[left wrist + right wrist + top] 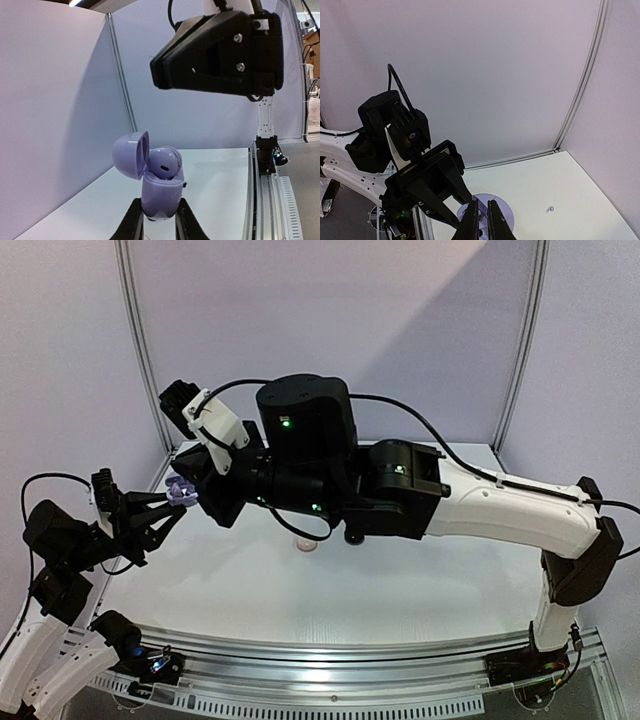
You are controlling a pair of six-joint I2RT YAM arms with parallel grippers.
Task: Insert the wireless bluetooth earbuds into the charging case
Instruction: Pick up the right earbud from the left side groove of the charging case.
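Note:
My left gripper [159, 212] is shut on the lower body of a lavender charging case [161, 192] and holds it upright in the air, with the lid [131, 154] swung open to the left. A lavender earbud [164, 162] sits in the case's mouth, its rounded top above the rim. My right gripper [482, 212] hovers just above the case [506, 214], fingers shut with nothing between them. From above, both grippers meet at the case [181, 490] at the far left. A second tiny pale earbud [550, 209] lies on the white table [560, 185].
The right arm [400, 485] stretches across the table's middle, above the loose earbud [303, 545]. White walls with metal posts [140, 350] close the back and left side. A metal rail [350, 665] runs along the near edge.

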